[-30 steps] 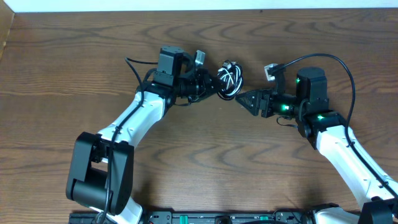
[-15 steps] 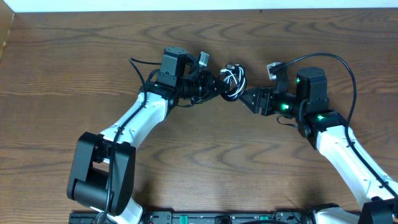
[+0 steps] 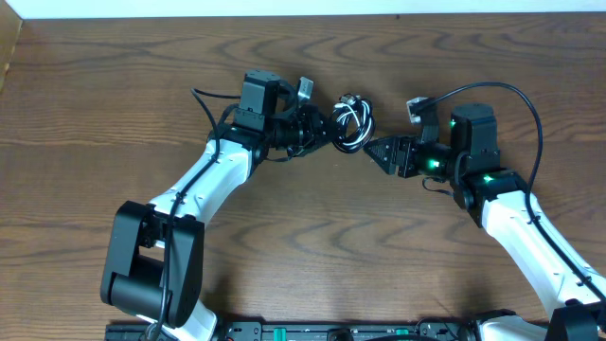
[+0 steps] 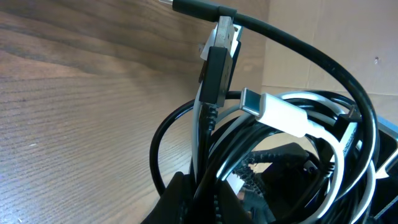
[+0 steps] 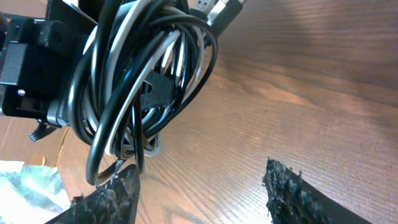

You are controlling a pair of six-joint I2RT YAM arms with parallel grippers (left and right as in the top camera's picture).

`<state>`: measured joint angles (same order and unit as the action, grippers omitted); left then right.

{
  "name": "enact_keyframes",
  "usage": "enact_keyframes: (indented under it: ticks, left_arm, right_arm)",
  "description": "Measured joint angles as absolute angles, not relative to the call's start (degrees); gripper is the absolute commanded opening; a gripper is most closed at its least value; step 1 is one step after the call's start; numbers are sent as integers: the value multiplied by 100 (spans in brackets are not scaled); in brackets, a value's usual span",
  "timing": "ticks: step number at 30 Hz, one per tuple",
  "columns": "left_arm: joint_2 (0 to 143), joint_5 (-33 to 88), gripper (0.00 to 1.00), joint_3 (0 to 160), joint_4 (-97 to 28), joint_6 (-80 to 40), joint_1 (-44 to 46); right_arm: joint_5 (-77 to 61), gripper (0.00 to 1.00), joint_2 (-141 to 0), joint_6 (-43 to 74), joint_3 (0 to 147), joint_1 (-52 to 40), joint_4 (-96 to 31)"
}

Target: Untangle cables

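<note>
Right gripper (image 5: pixel 199 169): jaws spread, nothing between them. The fingertips (image 5: pixel 115 194) are black and rough-edged, aimed at the coil from the side. One tip sits right at the lowest black loop; I cannot tell whether it touches.

Left gripper (image 3: pixel 325 133): pressed together, pinching the coil (image 3: pixel 352 121) by some of its strands and holding it near the far middle of the table (image 3: pixel 284 256). The lower loops hang well clear of the wood.

Coil: black cable (image 4: pixel 311 57) and white cable (image 4: pixel 283 118), wound together in several round, interleaved turns. Both are thin, smooth-jacketed and glossy. They hold their curve, so I judge them springy rather than limp. The white end is free, with a flat silver-tipped plug (image 4: pixel 252 99) lying across the top of the turns. The black end is free too, its rectangular metal-shelled plug (image 4: pixel 217 68) sticking out past the coil. The table is matte brown wood with a strong grain.

Step in hand, my judgement: the right gripper takes one cable so the two can be drawn apart.
- I would go for the white plug end, not a mid-loop strand, since a mid-loop pull would likely cinch the turns.
- Close on that one strand only.
- The jacket looks slick, so I would grip just behind the plug's shoulder to stop it sliding through.
- Draw slowly away from the left gripper and watch whether black turns drag along.
- I cannot tell which strands the left gripper pinches. If white is among them, the pull will bind.
</note>
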<state>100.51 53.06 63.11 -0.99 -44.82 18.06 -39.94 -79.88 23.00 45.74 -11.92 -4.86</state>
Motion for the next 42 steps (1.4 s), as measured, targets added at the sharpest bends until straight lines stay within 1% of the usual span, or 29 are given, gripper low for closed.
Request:
enact_keyframes:
  ticks: [13, 17, 20, 22, 23, 24, 29, 32, 34, 39, 40, 42]
  left_arm:
    - [10051, 5330, 7, 6311, -102, -4501, 1837]
    - [10051, 5328, 8, 6311, -97, -4504, 2084]
    - [10051, 5280, 7, 6311, -89, -4506, 2309]
    - [10051, 5247, 7, 6311, 3, -4508, 2458]
    - [10051, 5240, 8, 6311, 23, -4508, 2480]
    - [10051, 5236, 7, 6311, 45, -4512, 2488]
    - [10051, 5238, 7, 6311, 47, -4521, 2547]
    - [10051, 5245, 8, 6311, 27, -4493, 2517]
    - [10051, 5284, 7, 6309, 21, -4473, 2418]
    - [10051, 5365, 7, 6307, 58, -4453, 1946]
    - [10051, 5360, 7, 6307, 67, -4453, 1848]
    - [10051, 5321, 8, 6307, 69, -4453, 1638]
  right_arm:
    - [-4062, 60, -7988, 2298, 4574, -1192, -451]
    - [-4071, 59, -7988, 2298, 4574, -1192, -381]
    - [-4069, 61, -7988, 2298, 4574, -1192, -381]
    - [-4047, 41, -7988, 2296, 4574, -1192, -384]
    - [-4014, 22, -7988, 2255, 4574, -1192, -392]
    - [-3900, 1, -7988, 2292, 4574, -1192, -436]
    - [-3098, 1, -7988, 2443, 4582, -1205, -1039]
    - [-2543, 1, -7988, 2683, 4619, -1232, -1601]
    - [-2008, 2, -7983, 2906, 4670, -1247, -2189]
    - [-423, 21, -7981, 3273, 4672, -1260, -3186]
    - [-180, 23, -7981, 3291, 4639, -1245, -3271]
    - [281, 31, -7988, 3352, 4595, -1212, -3347]
